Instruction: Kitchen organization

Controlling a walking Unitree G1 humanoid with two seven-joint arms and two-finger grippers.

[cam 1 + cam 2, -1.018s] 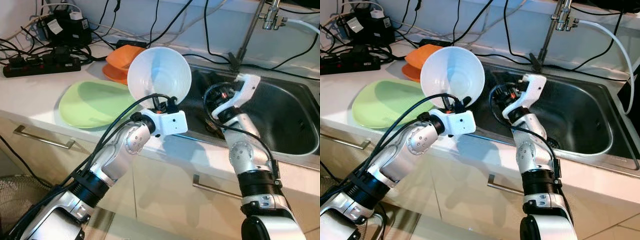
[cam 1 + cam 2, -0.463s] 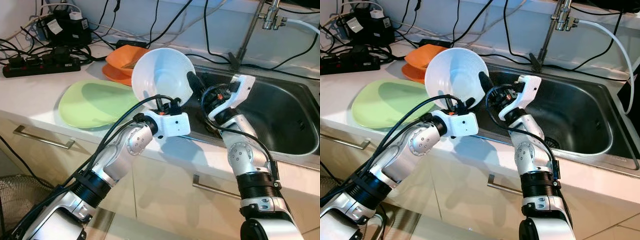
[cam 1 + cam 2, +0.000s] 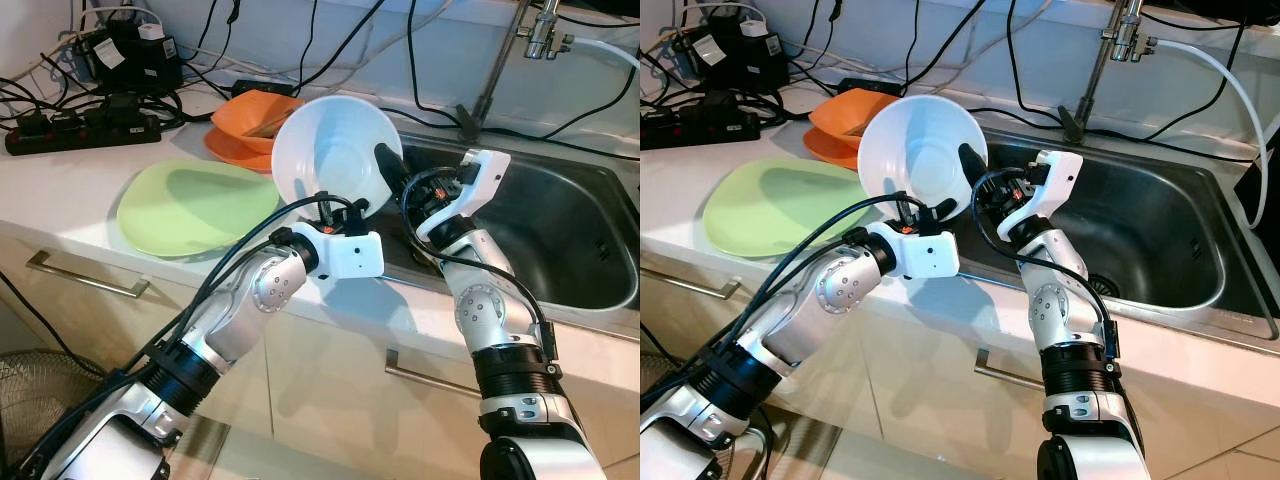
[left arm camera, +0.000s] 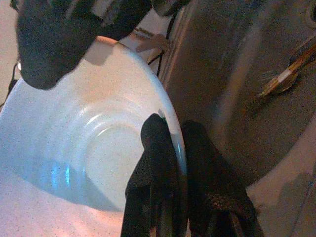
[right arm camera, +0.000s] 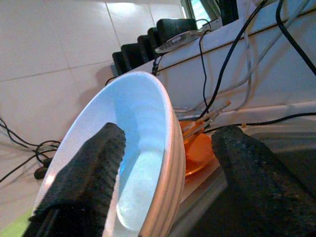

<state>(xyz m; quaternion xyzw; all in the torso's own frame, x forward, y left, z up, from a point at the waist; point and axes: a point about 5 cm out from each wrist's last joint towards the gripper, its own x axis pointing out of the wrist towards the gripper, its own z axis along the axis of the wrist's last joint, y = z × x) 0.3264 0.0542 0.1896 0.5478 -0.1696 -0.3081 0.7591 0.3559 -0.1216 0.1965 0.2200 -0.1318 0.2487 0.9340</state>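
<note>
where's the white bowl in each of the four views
Left eye view: white bowl upper centre, tilted, above the left gripper.
Right eye view: bowl left of centre, over the sink's left edge.
Left wrist view: bowl on the left side, rim pinched between the black fingers.
Right wrist view: bowl at centre, right gripper open astride its rim.
Shared landmark: the orange dish behind the bowl.

No legible text (labels too blurred).
</note>
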